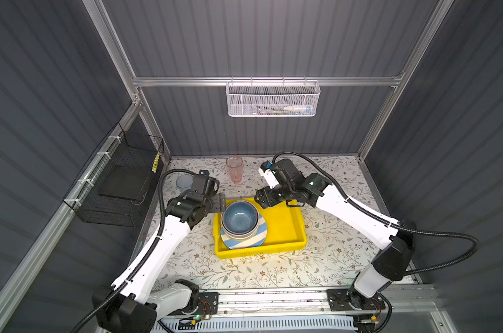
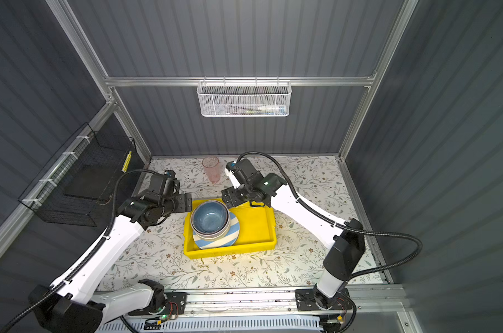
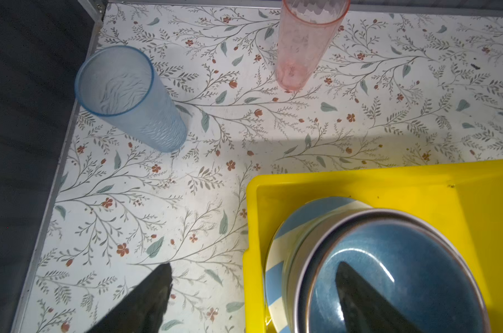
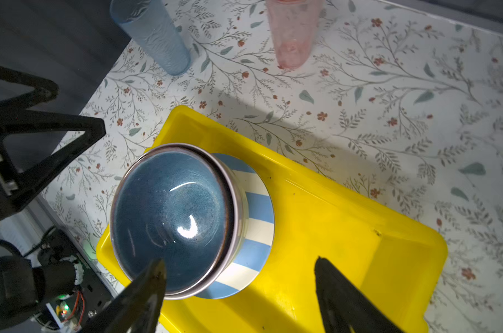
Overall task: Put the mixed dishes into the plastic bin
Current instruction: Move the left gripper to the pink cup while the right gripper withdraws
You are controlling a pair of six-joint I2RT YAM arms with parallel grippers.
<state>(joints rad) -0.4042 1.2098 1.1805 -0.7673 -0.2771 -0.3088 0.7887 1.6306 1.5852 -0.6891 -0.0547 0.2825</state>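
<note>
Dark grey ribbed wall panels (image 1: 244,37) enclose the cell. A white mesh basket (image 1: 273,99) hangs on an aluminium rail (image 1: 186,81). Below it lies the brightly lit floral tabletop (image 1: 244,274), and down to its left a black wire basket (image 1: 100,213).

top views: high, looking down | wrist views: close, share bin (image 3: 331,177)

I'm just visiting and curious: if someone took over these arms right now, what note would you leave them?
Left gripper: open, empty, at the bin's corner beside the stack.
Right gripper: open, empty, above the stack.
Done: striped plate and nested bowls, blue bowl on top, are in the yellow bin.
To do: pink tumbler and blue tumbler stand upright on the table, outside the bin.
</note>
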